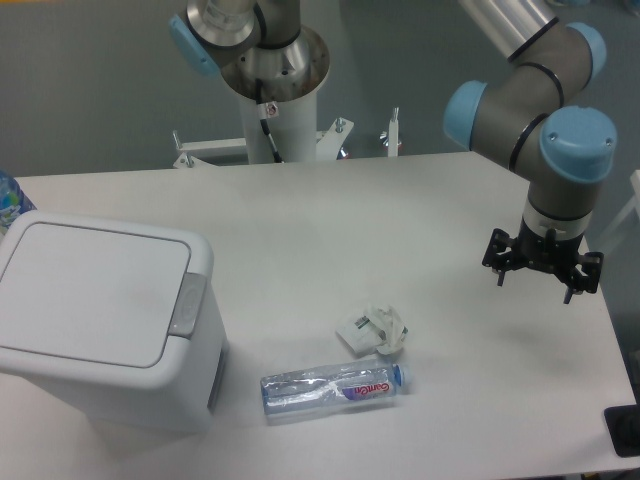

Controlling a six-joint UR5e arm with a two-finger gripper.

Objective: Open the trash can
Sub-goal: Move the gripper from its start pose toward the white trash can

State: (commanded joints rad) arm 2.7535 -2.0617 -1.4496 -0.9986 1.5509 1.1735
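Observation:
The trash can (100, 330) is a large white boxy bin at the front left of the table. Its flat lid (95, 290) lies shut, with the grey push-button latch (187, 305) on the lid's right edge. My gripper (541, 268) hangs over the right side of the table, far to the right of the bin and touching nothing. It points down, and its black fingers are spread wide open.
A clear plastic water bottle (335, 387) lies on its side just right of the bin. A crumpled white wrapper (375, 327) lies behind it. The arm's pedestal (280, 90) stands at the back edge. A black object (622, 430) sits at the front right corner.

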